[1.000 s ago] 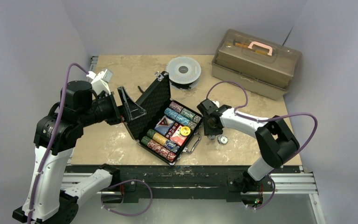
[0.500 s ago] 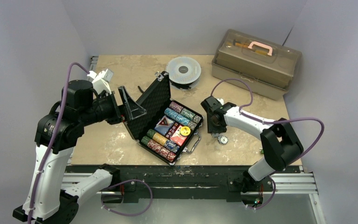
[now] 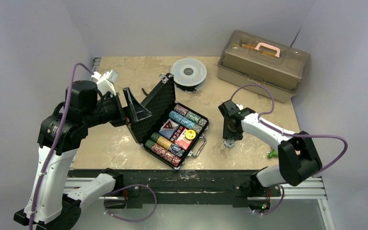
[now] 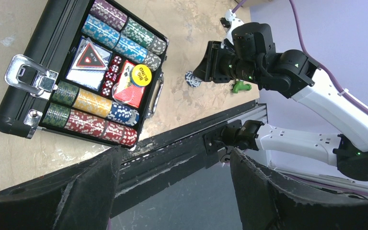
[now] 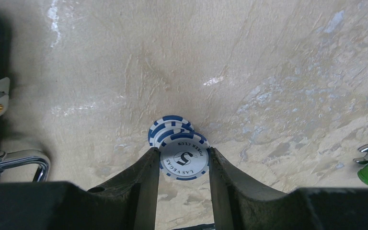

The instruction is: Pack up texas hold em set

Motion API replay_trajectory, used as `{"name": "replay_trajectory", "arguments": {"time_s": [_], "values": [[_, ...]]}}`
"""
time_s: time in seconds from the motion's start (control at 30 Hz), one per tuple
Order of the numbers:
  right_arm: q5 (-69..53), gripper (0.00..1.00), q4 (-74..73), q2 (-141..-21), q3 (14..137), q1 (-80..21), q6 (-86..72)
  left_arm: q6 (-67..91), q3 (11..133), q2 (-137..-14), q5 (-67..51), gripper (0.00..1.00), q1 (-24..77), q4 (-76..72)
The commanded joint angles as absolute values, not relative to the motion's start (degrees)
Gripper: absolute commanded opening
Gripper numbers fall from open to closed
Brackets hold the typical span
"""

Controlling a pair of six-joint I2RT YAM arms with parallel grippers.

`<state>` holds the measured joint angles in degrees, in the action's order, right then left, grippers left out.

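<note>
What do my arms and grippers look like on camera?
The left arm and right arm have white links, black joints and looping purple cables. The left gripper and right gripper are black with tapered fingers. Green lights dot the right arm.

The surface (image 3: 120, 143) is a beige slab, marbled, with pale scuffs and worn whitish patches. Up close in the right wrist view it looks matt, with a few soft glints. Plain lilac-grey walls close it in on three sides: the back wall (image 3: 182, 24), the left wall (image 3: 24, 57) and the right wall (image 3: 350, 76). Along the near edge runs a black strip with silver aluminium rails (image 3: 196, 190) below it. Under these lies a dull grey floor (image 3: 201, 216). The light is even and diffuse, and shadows are soft.
</note>
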<state>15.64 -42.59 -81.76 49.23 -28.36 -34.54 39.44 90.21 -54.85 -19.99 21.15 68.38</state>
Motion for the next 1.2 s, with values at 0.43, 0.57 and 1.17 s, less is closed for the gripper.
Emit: {"name": "replay_trajectory", "arguments": {"time_s": [0.43,0.57,1.17], "values": [[15.5,0.4,-41.3,-83.0,47.9,-27.9,-35.9,39.2,90.8,-54.7,-20.9,0.8,21.4,66.8],[15.1,0.42,-41.1,-82.9,47.8,-27.9,-35.9,39.3,90.6,-54.8,-21.1,0.8,21.4,66.7],[3.9,0.98,-41.5,-80.0,46.9,-20.8,-41.2,39.4,90.8,-54.8,-21.3,0.8,21.4,66.6]]}}
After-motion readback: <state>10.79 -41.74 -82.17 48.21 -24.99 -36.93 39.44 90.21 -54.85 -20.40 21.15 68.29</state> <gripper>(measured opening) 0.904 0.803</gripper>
